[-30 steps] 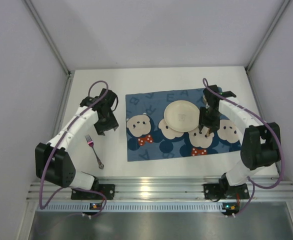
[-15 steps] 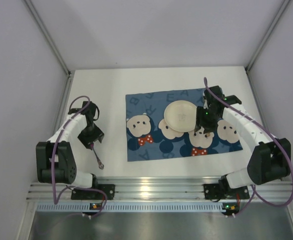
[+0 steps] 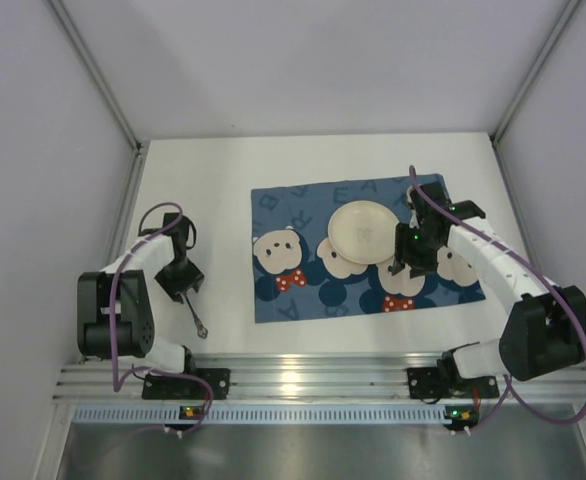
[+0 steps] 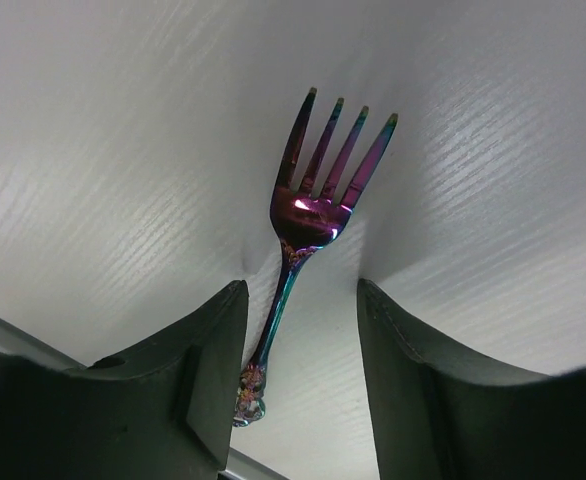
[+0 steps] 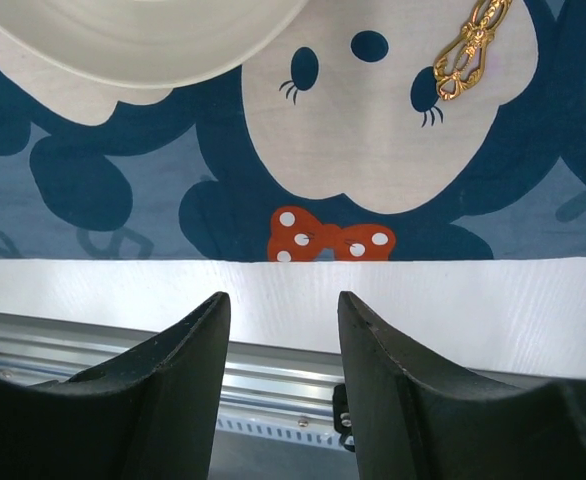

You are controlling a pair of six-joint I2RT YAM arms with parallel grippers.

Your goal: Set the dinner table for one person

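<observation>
Overhead view: a large matte white rectangular tabletop [image 3: 213,170], the dinner table, fills the floor of the cell btwn pale grey walls [image 3: 33,150]. It runs from the back wall to a ribbed aluminium rail [image 3: 303,380] at the near edge, where both arm bases are bolted.

A blue rectangular cloth mat [image 3: 303,205] w/ cartoon-mouse print and pale letters lies flat on the tabletop, right of centre and slightly skewed.

The white-and-black R arm [image 3: 493,260] arcs from its base up over the mat's right side. The L arm [image 3: 133,262] is folded tight over bare tabletop, well left of the mat.

A round cream plate [image 3: 363,231] sits on the mat's upper middle, empty.

R gripper [image 3: 413,255] hangs just right of the plate, over the mat. In its wrist view the R gripper [image 5: 283,305] is released: jaws apart, nothing btwn them, w/ the mat's near edge and a strip of tabletop below.

L gripper [image 3: 181,280] is low over the tabletop. In its wrist view the L gripper [image 4: 301,300] is also released, jaws apart on either side of a fork handle, which lies nearer one finger.

The iridescent purple-teal metal fork [image 4: 313,215] lies flat on the tabletop, tines pointing away from the gripper. Overhead, only its handle end [image 3: 197,322] shows.

A small gold ornate metal piece [image 5: 468,45] lies on the mat, seen in the R wrist view. Can't tell what it belongs to.
</observation>
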